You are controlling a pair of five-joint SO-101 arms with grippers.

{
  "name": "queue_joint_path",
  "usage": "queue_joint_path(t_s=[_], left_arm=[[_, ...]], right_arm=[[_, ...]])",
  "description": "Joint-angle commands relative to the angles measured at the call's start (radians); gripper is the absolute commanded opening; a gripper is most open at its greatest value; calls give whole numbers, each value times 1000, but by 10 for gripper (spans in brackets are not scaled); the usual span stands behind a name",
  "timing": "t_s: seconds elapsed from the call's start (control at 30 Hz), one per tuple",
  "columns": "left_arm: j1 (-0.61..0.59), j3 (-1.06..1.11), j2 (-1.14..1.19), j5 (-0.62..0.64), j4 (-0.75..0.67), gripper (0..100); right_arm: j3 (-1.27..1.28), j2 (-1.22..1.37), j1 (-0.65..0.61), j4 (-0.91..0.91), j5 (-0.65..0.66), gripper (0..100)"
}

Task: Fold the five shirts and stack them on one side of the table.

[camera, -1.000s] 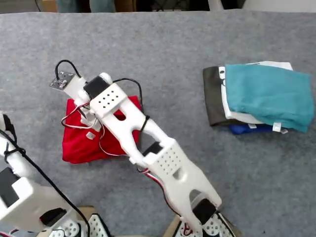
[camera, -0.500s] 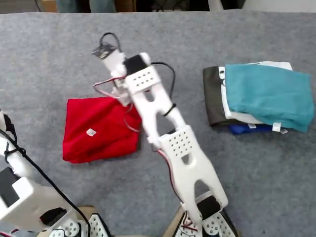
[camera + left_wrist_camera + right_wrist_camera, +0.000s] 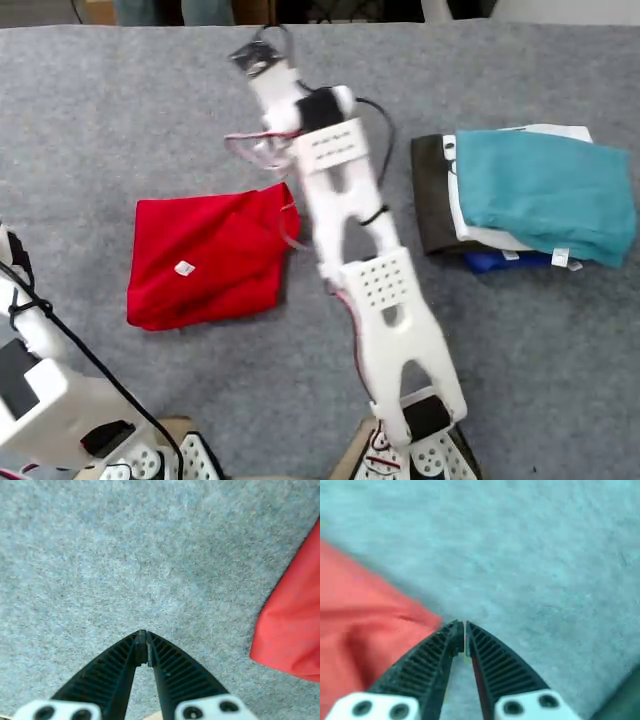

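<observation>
Red shirt (image 3: 205,262) just beside right pincer (image 3: 464,630), tips pressed together, empty; left pincer (image 3: 143,640) likewise

The left gripper (image 3: 142,647) is pointing down at the grey table cover (image 3: 125,555). Its two black ribbed fingers (image 3: 115,672) are pressing together at the tips, holding nothing. A rounded edge of the red shirt (image 3: 292,625) is lying on the cover near the gripper, not touching it.

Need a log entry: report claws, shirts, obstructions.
Left claw shut, empty. Right claw shut, empty, at edge of red shirt. It lies folded, apart from teal-topped stack. Right arm stretches between them.
</observation>
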Motion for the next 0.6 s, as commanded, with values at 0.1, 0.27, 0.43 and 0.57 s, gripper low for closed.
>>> queue_joint_path(t_s=[0.1, 0.27, 0.43, 0.57], left_arm=[[-45, -2, -46, -6, -3, 29], [-94, -2, -46, -8, -6, 29], [-119, -2, -41, -8, -9, 29], [-122, -2, -37, -8, -11, 29]], right_arm=[[-27, -22, -213, 0, 0, 22], [-21, 91, -245, -5, -2, 22], [-13, 99, -224, 31, -8, 22], [-12, 97, -216, 32, -8, 21]])
